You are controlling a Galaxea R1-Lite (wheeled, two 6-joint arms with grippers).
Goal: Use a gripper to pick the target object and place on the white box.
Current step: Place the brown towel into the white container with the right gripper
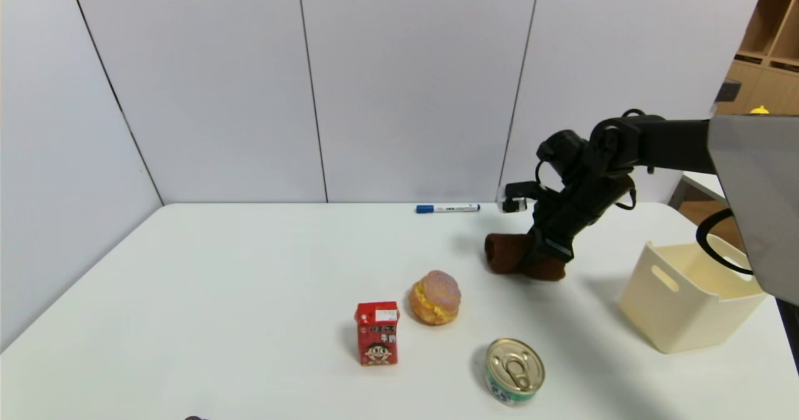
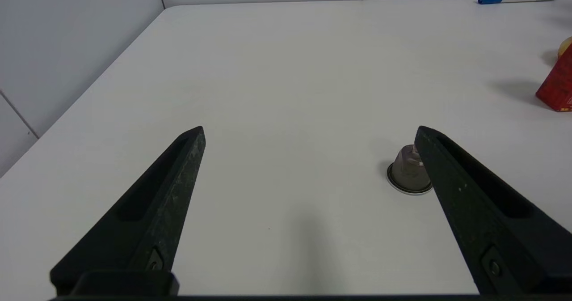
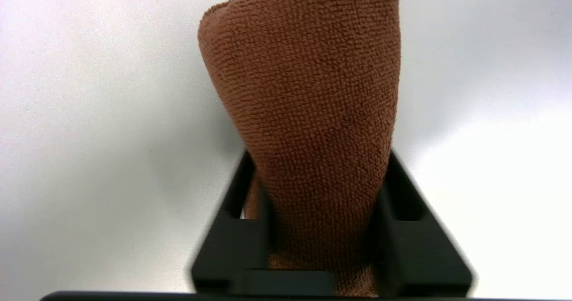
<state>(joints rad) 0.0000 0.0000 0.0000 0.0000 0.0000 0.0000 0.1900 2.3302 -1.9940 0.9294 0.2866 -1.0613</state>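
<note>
While your right gripper (image 1: 542, 259) sits down on the brown towel roll (image 1: 505, 253) mid-table, the white box (image 1: 690, 301) waits well apart to its right. Left wrist: left gripper (image 2: 310, 133) parked, fingers wide apart over bare table. Right wrist: fingers clamped on the towel (image 3: 308, 113); probably still touching the table. Next you lift straight, then carry over the box rim.

towel roll (image 1: 507, 253) middle hidden by right gripper (image 1: 544, 254), carton (image 2: 557, 85) cut off

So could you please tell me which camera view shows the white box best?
The head view: the box sits whole at the table's right edge, open and empty. Neither wrist view shows it.
</note>
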